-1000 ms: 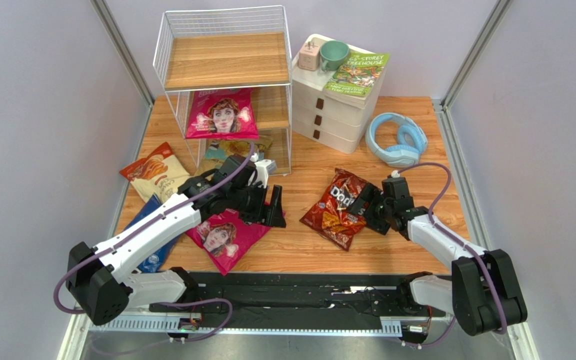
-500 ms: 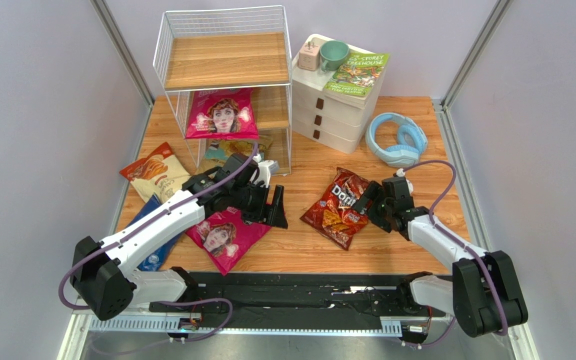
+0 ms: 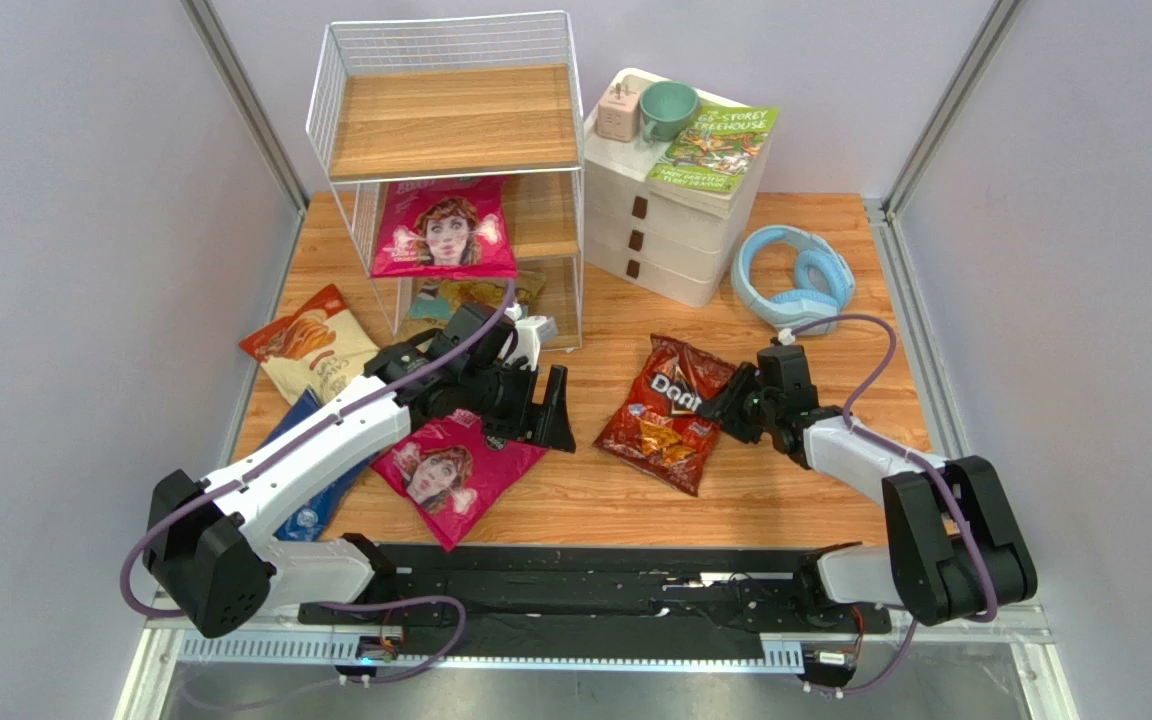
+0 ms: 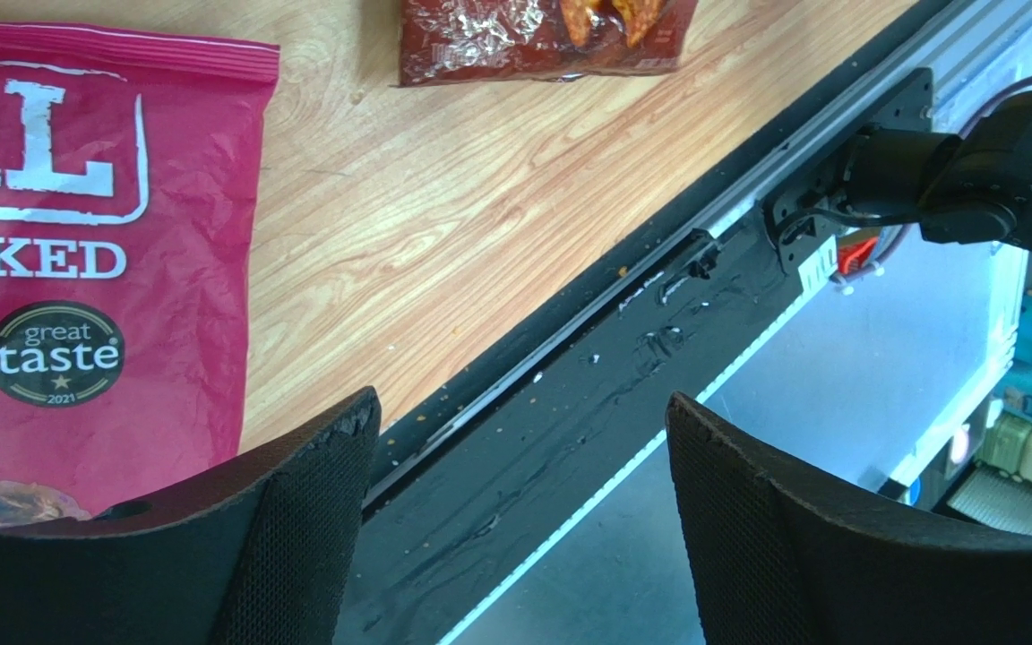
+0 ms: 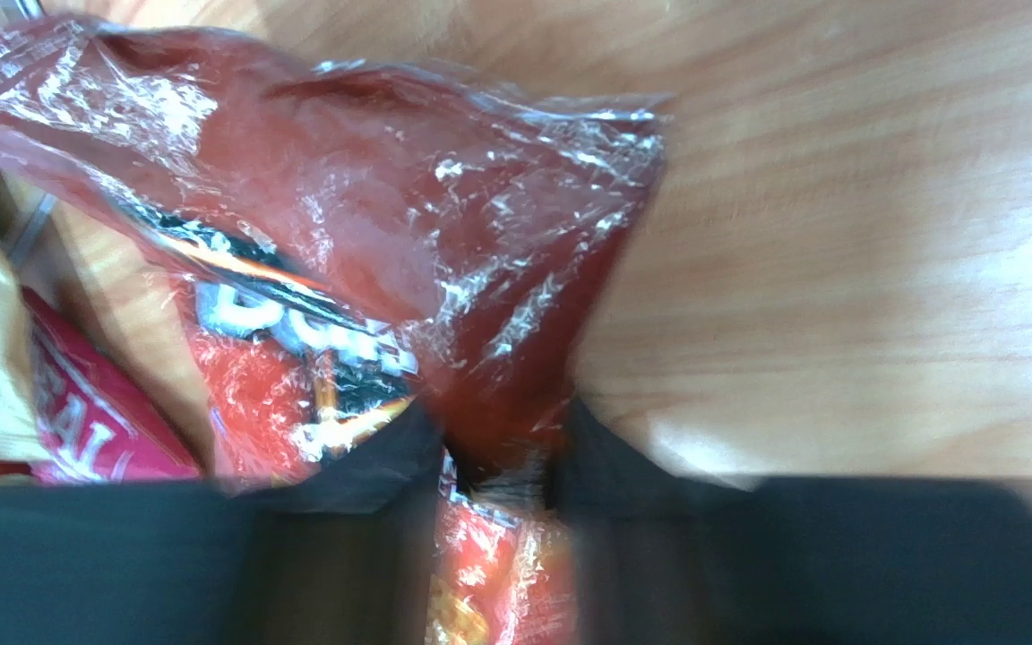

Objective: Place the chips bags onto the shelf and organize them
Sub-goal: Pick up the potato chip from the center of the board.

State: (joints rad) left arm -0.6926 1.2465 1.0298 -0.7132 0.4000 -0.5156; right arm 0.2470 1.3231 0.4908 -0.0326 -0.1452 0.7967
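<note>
1. Top view, done so far: the shelf (image 3: 455, 128) stands at the far side of the desk (image 3: 778, 495). Two bags are inside it. The shelved magenta bag (image 3: 444, 228) lies on the middle tier. A tan bag (image 3: 455, 300) sits lower down, seen through the mesh and partly hidden by the left arm. The top tier carries nothing.
2. Top view, left to do: four bags lie on the desk.
   - The orange-and-cream bag (image 3: 307, 342) is to the left of the shelf.
   - The blue bag (image 3: 301, 518) is largely under the left arm.
   - The loose magenta bag (image 3: 455, 468) is near the front.
   - The red bag (image 3: 663, 413) is right of centre, well apart from the shelf.
3. Left wrist view: the left gripper (image 3: 545, 413) is released, with nothing between its fingers. It hangs over the middle of the desk, just beside the loose magenta bag.
4. Right wrist view (blurred): the right gripper (image 3: 740, 405) is clenched on a crumpled edge of the red bag. I cannot tell whether the bag is off the desk.
5. Judgement: roughly a third of the task is done. The red bag looks like the step in hand. The other three bags are untouched, and the tidying on the tiers is yet to come.
</note>
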